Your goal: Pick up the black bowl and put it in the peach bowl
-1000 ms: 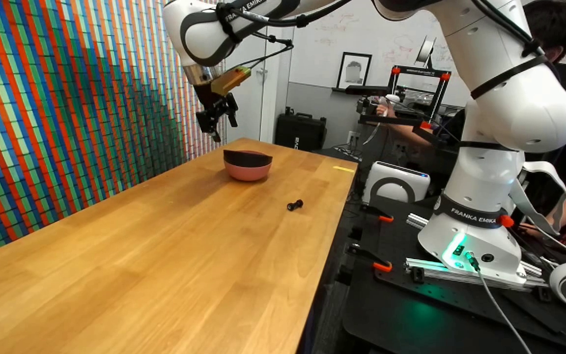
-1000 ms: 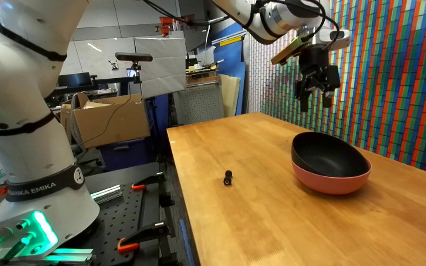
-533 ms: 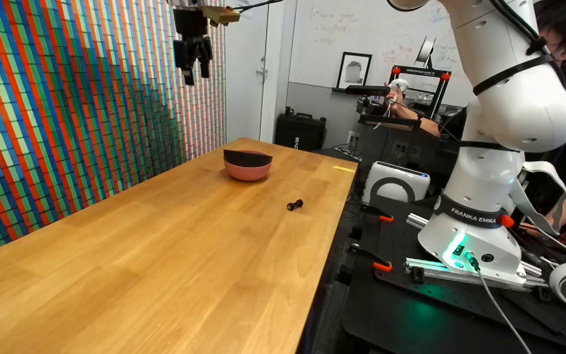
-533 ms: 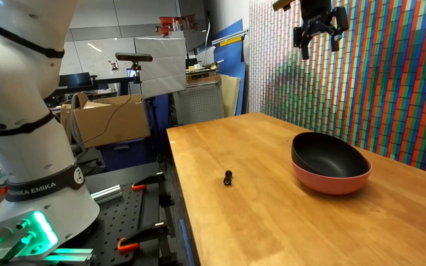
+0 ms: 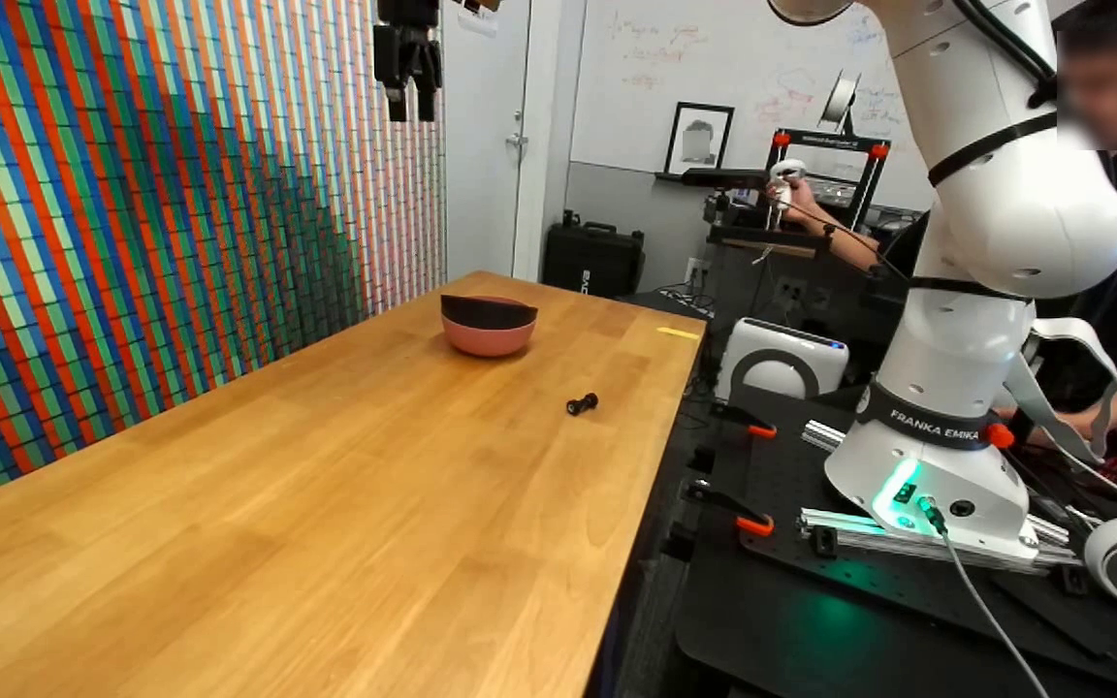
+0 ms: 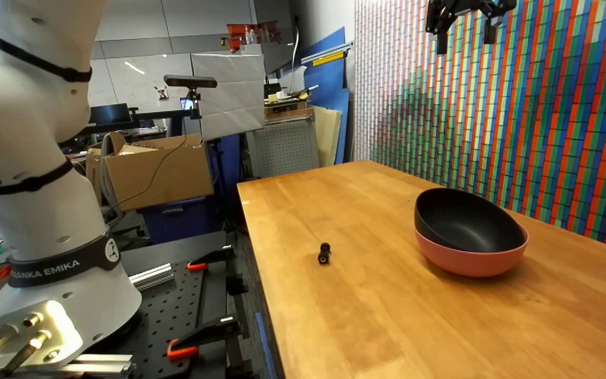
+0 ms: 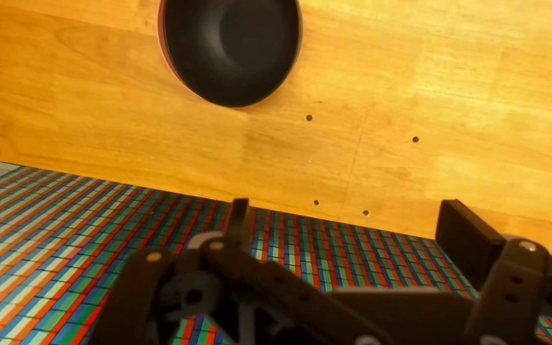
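Observation:
The black bowl (image 5: pixel 488 312) sits tilted inside the peach bowl (image 5: pixel 489 340) on the wooden table. In an exterior view the black bowl's dark inside (image 6: pixel 471 223) shows, one side raised above the rim of the peach bowl (image 6: pixel 474 262). In the wrist view the black bowl (image 7: pixel 237 52) is at the top edge, partly cut off, with a thin strip of the peach rim on its left. My gripper (image 7: pixel 345 215) is open and empty, fingers wide apart. It hangs high above the table, well above the bowls, in both exterior views (image 5: pixel 411 107) (image 6: pixel 466 41).
A tiny black object (image 5: pixel 582 404) lies on the table (image 5: pixel 374 485) nearer the robot base; it also shows in an exterior view (image 6: pixel 324 253). A striped, coloured wall (image 6: pixel 545 131) runs along the table's long edge. Orange-tipped clamps (image 5: pixel 733 506) are at the base side.
My gripper has risen from above the bowls to high above the table, with a small sideways shift. Both bowls and the tiny black object have not moved. The gripper stays open.

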